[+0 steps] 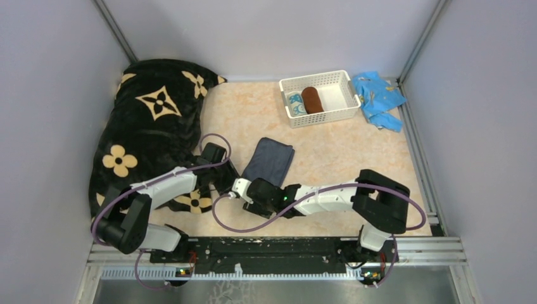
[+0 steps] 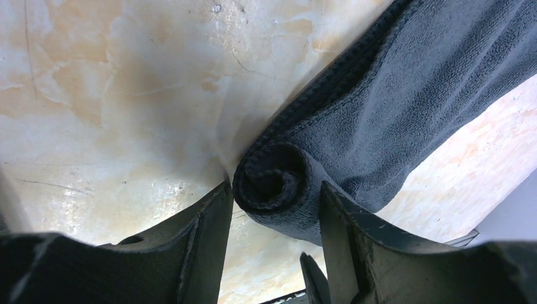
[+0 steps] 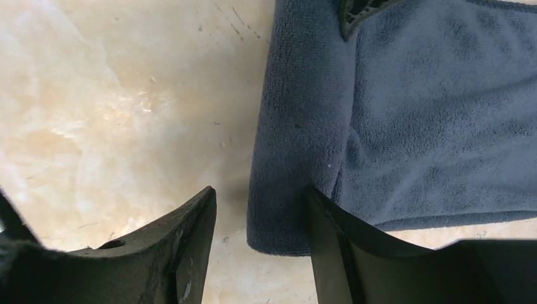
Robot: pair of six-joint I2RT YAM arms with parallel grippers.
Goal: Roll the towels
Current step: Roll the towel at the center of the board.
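Note:
The dark slate towel [image 1: 269, 161] lies flat on the table with its near end curled into a small roll [image 2: 275, 180]. My left gripper [image 1: 231, 182] is open, and its fingers [image 2: 202, 234] straddle one end of that roll, touching it on both sides. My right gripper [image 1: 244, 190] is open at the other end. There the folded edge of the towel [image 3: 297, 158] lies against the right finger [image 3: 335, 247], and the left finger stands clear of it. The rust-brown towel [image 1: 312, 99] lies rolled in the white basket [image 1: 342, 79], beside the teal-and-white towel [image 1: 296, 103].
The big black blanket with tan flowers [image 1: 152, 120] is heaped along the left wall, close behind my left arm. The bright light-blue cloth [image 1: 379, 96] lies right of the basket. Grey walls close in the back and both sides.

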